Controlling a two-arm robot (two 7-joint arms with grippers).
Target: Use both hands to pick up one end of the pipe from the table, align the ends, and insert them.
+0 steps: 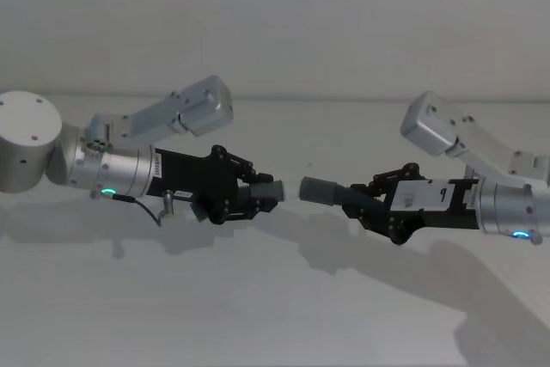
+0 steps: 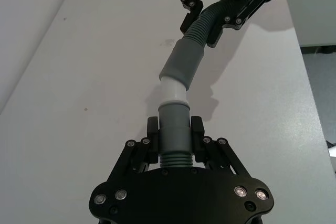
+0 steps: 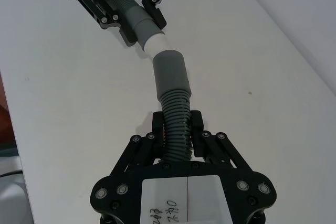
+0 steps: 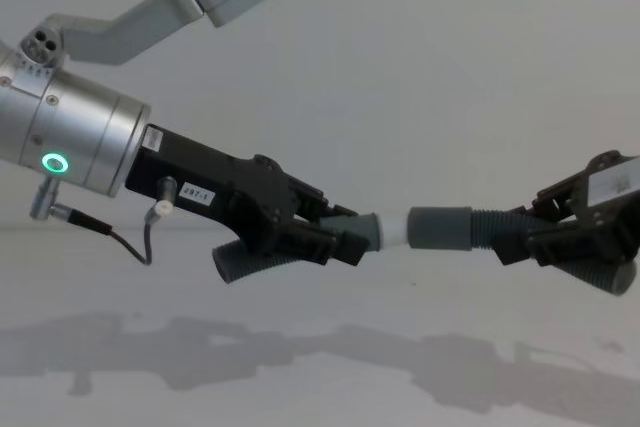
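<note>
Jaws of both grippers clamp pipe pieces above the table [image 1: 258, 315], white tip [image 4: 395, 230] meeting sleeve mouth [image 4: 440, 226].

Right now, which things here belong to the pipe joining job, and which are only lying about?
Belong to the job:
- left claw holding the white-tipped pipe piece
- right claw holding the sleeve pipe piece

Only lying about:
- nothing on the table
</note>
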